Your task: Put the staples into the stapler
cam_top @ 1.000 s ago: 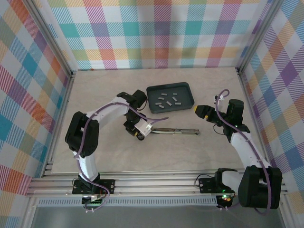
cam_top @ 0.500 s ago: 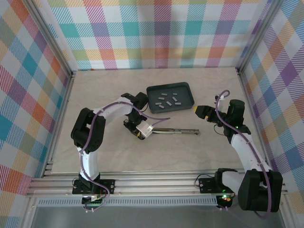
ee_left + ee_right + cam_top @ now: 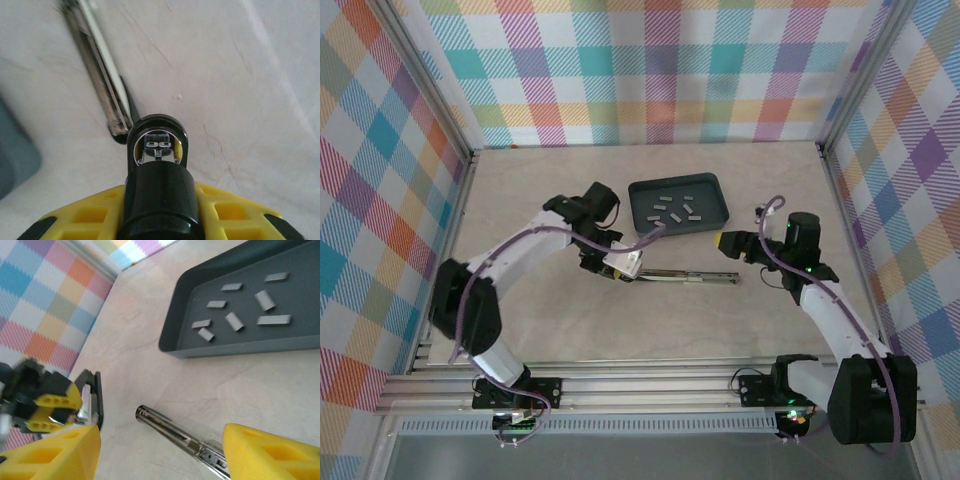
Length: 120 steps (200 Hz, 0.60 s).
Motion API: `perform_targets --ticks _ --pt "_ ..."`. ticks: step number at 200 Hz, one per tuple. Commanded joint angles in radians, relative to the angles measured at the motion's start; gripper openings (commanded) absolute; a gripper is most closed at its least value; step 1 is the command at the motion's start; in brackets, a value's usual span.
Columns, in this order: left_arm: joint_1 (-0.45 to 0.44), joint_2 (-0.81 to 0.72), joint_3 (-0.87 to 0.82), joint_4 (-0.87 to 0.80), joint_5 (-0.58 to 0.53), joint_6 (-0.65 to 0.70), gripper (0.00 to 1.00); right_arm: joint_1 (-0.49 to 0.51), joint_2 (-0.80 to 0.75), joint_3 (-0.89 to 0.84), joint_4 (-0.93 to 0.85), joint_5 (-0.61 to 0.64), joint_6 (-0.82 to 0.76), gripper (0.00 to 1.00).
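Observation:
The stapler lies flipped open on the table, its metal magazine (image 3: 688,275) pointing right. My left gripper (image 3: 620,266) is shut on the stapler's black top (image 3: 158,186), and its yellow fingers (image 3: 235,215) press both sides. The magazine (image 3: 102,90) runs away to the upper left in the left wrist view. Several grey staples (image 3: 675,208) lie loose in the dark tray (image 3: 712,222). My right gripper (image 3: 730,243) hangs open just above the magazine's right end. In the right wrist view the magazine tip (image 3: 172,430) lies between my spread fingers, with the staples (image 3: 233,320) beyond.
The dark tray (image 3: 220,347) sits just behind the stapler. Checked walls close in the table on three sides. Bare tabletop (image 3: 620,330) lies in front of the stapler and to the left.
My left gripper has shut on the stapler's black top and its arm has swung out to the left. My right gripper has shifted left toward the magazine's end, still open.

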Motion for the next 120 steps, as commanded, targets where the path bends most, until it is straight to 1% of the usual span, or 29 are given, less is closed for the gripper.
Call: perform_targets --ticks 1,14,30,43,62,78,94,120 --pt "0.01 -0.087 -0.032 0.077 0.134 -0.236 0.18 0.069 0.009 0.039 0.06 -0.037 -0.143 0.66" --pt "0.01 -0.115 -0.03 0.096 0.161 -0.359 0.18 0.121 0.001 0.03 0.097 -0.069 -0.243 0.66" --pt "0.01 -0.151 -0.056 0.111 0.237 -0.415 0.17 0.189 -0.007 0.027 0.095 -0.11 -0.404 0.68" --pt "0.01 -0.187 -0.102 0.171 0.293 -0.475 0.17 0.245 -0.007 0.033 0.056 -0.138 -0.555 0.68" --pt "0.01 -0.223 -0.162 0.247 0.333 -0.54 0.17 0.316 0.013 0.069 -0.04 -0.164 -0.729 0.68" --pt "0.01 -0.232 -0.182 0.263 0.358 -0.568 0.17 0.379 0.04 0.089 -0.07 -0.154 -0.801 0.67" --pt "0.01 -0.226 -0.18 0.251 0.379 -0.571 0.17 0.439 0.069 0.112 -0.091 -0.114 -0.852 0.69" --pt "0.01 -0.218 -0.168 0.242 0.413 -0.566 0.16 0.505 0.133 0.152 -0.106 -0.091 -0.896 0.7"
